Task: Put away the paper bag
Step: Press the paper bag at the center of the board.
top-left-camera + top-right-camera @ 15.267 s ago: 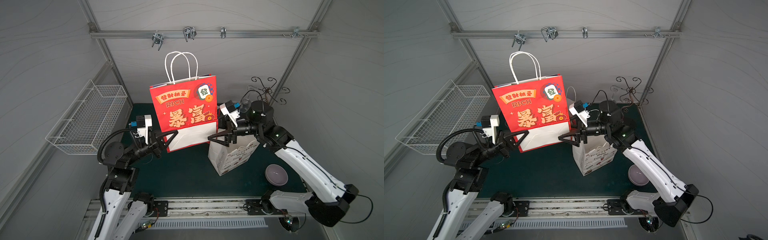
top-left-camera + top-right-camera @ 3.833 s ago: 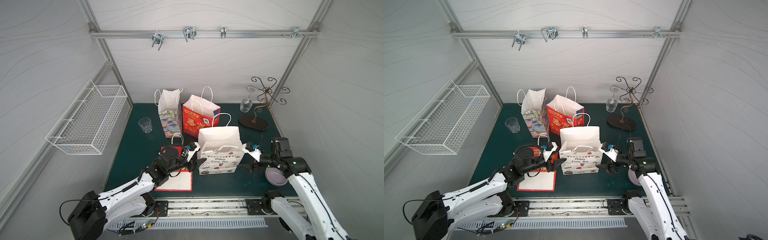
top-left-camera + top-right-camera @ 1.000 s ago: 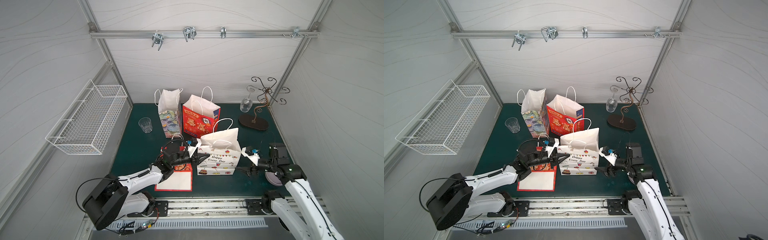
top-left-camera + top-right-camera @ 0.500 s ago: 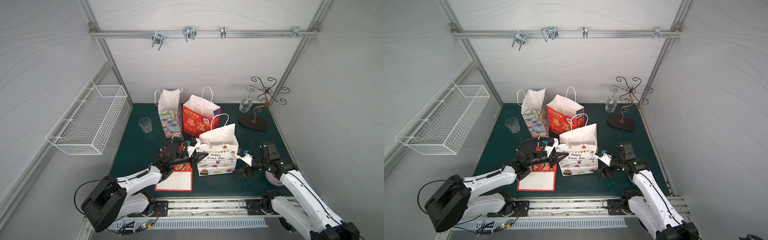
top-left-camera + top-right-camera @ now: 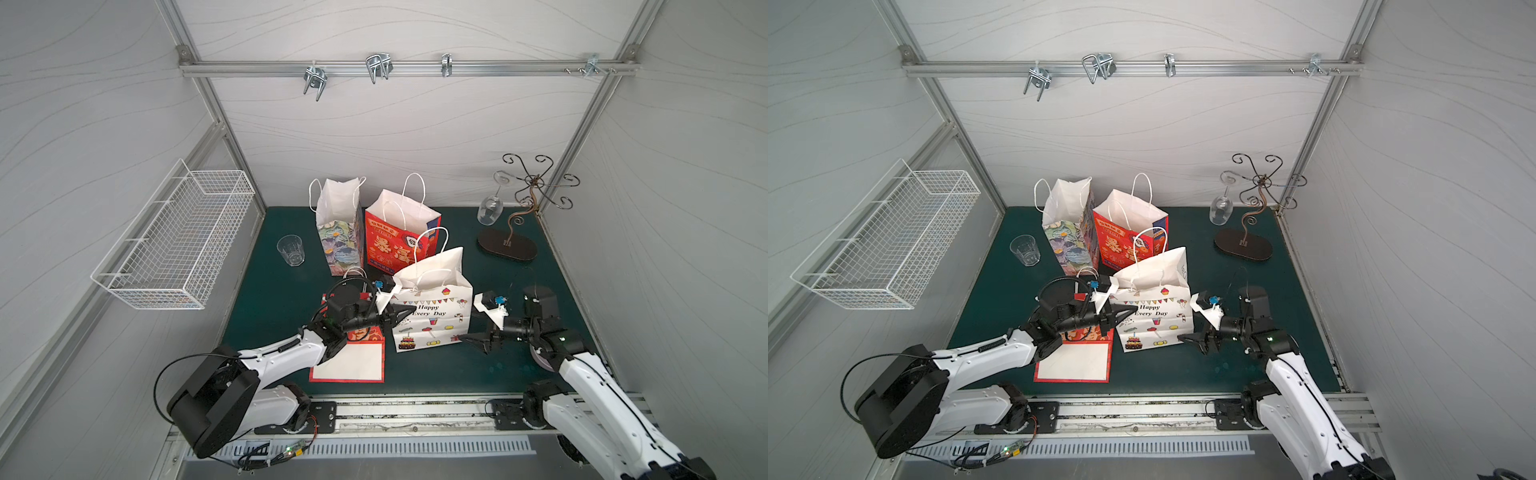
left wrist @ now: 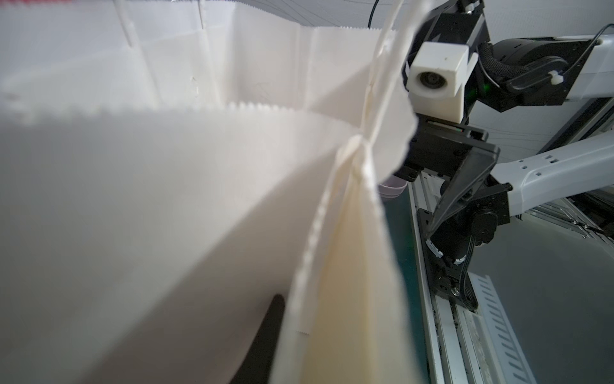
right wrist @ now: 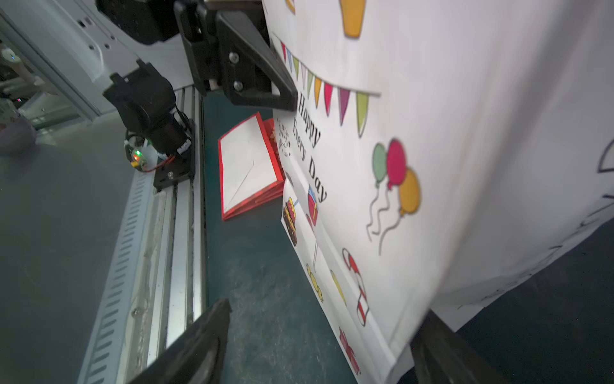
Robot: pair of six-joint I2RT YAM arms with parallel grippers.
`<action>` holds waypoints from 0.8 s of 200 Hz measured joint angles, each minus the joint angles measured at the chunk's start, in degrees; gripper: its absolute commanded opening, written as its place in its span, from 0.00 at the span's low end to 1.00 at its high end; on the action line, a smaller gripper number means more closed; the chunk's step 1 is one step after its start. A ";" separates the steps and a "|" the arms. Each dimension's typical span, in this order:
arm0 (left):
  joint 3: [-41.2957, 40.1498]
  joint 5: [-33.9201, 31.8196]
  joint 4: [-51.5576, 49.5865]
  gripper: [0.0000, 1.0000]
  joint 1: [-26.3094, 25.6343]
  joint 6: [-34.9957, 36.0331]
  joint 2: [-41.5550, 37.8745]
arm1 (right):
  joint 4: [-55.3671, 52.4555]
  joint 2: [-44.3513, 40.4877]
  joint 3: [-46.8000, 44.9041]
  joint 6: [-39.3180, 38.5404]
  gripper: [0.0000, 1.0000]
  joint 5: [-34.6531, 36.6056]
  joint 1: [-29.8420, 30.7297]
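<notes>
Partly behind paper bag (image 5: 436, 328): left tool (image 5: 409, 311)

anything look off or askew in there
Yes. The white bag stands crooked, its mouth pulled out of square where the left gripper pinches its rim. A flat red bag lies on the mat beside it, while the floral bag and the other red bag stand upright behind.

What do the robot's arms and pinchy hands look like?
Both are white tubes with chunky black joints: left arm, right arm. The left gripper and right gripper have black, pointy triangular fingers. A white camera block sits above each, and a black cable loops over the left wrist.
</notes>
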 measured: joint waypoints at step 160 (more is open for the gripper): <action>0.76 0.44 -0.68 0.21 0.07 0.39 0.79 | 0.48 0.87 9.01 33.29 0.92 15.80 5.92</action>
